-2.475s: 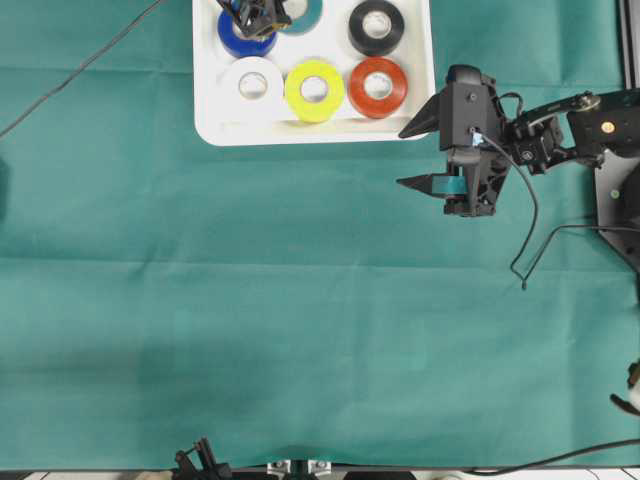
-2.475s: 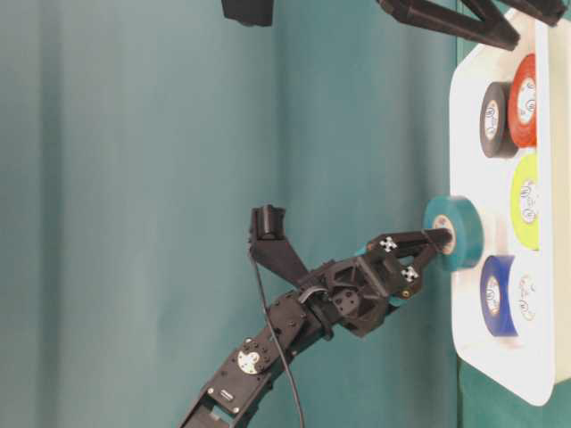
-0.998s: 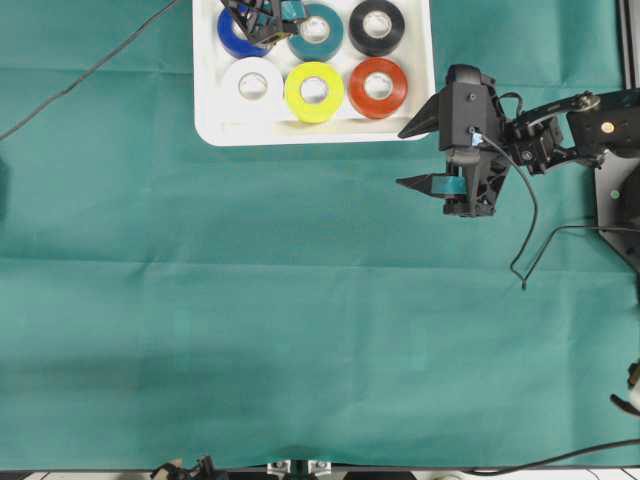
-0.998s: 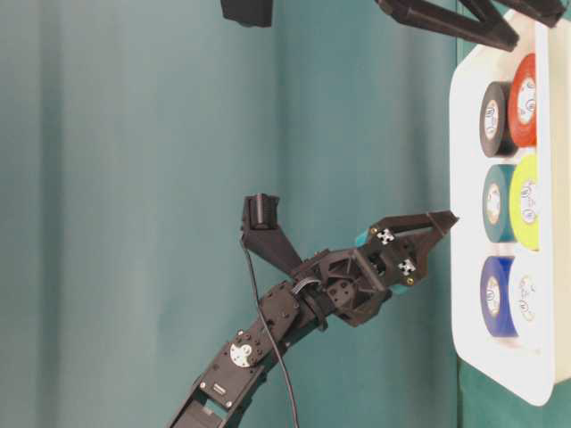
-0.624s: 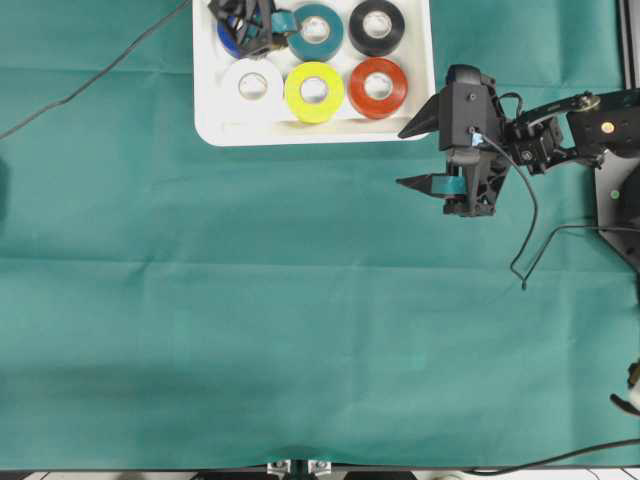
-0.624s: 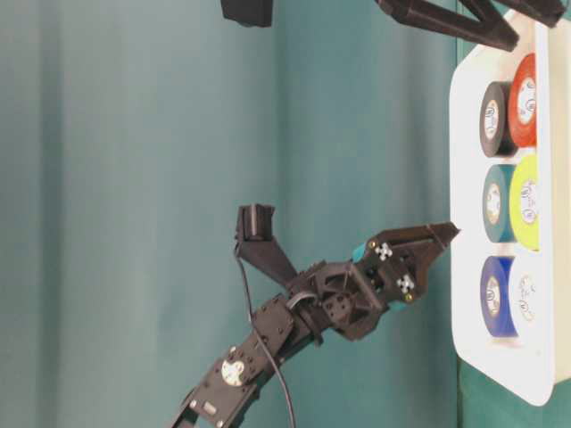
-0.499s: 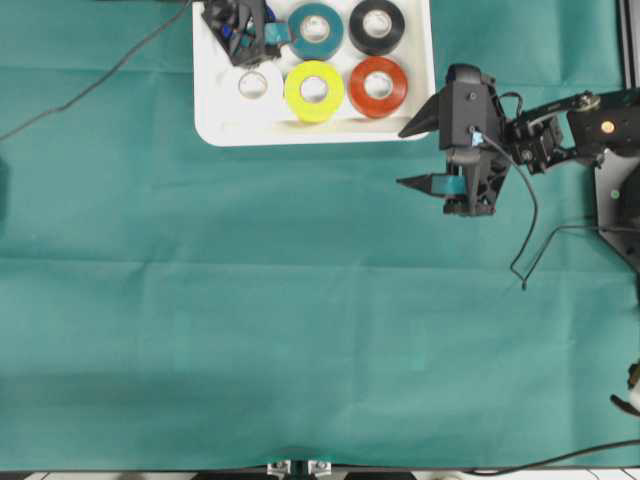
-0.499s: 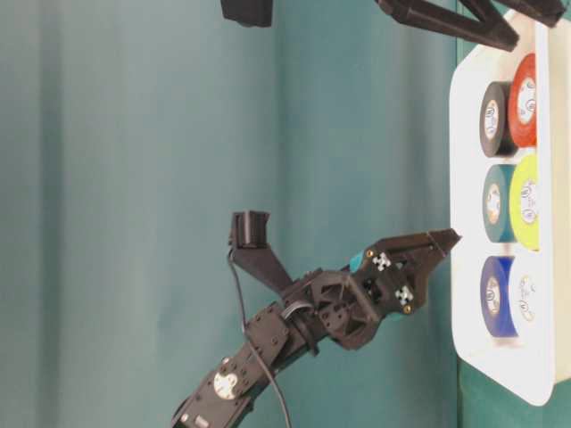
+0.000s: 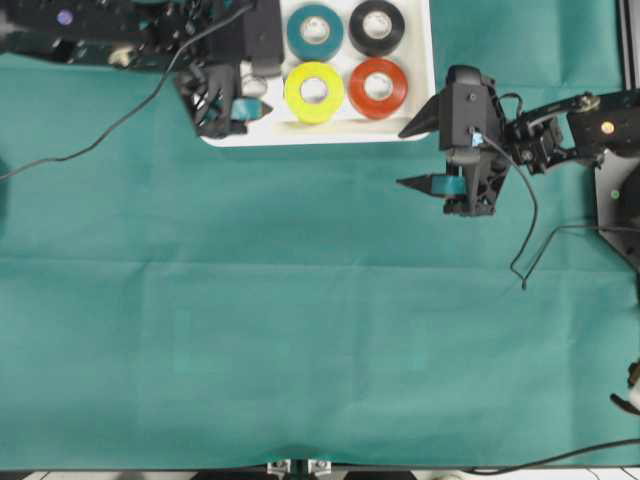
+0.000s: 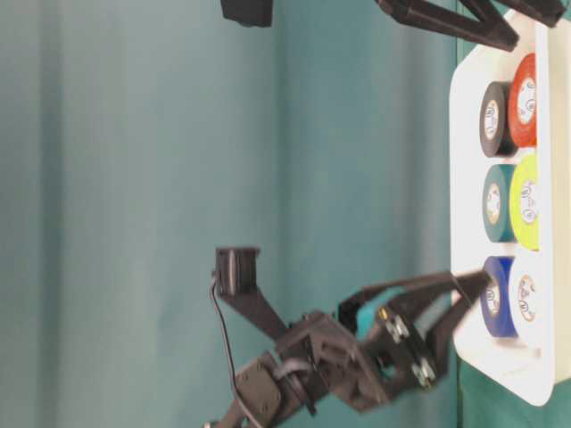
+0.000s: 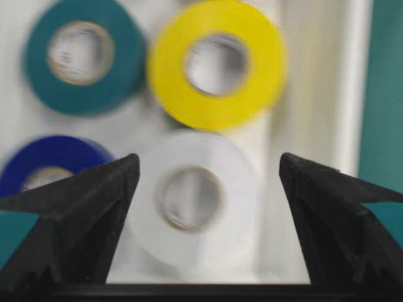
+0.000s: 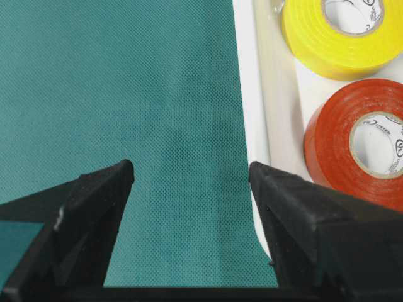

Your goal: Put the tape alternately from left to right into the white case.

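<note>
Even, bright light falls across the green cloth (image 9: 300, 330) in the overhead view, with only soft creases shaded; the table-level view is dimmer and hazy. The left wrist view is blurred, its rolls soft-edged; the right wrist view stays crisp, weave visible.

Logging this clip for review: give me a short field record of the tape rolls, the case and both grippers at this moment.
white case: top of the overhead view, on green cloth
rolls in case: teal, black, yellow, red-orange, blue, white
rolls outside case: none seen
left gripper: open, empty, over the white roll
right gripper: open, empty, beside the case over cloth
</note>
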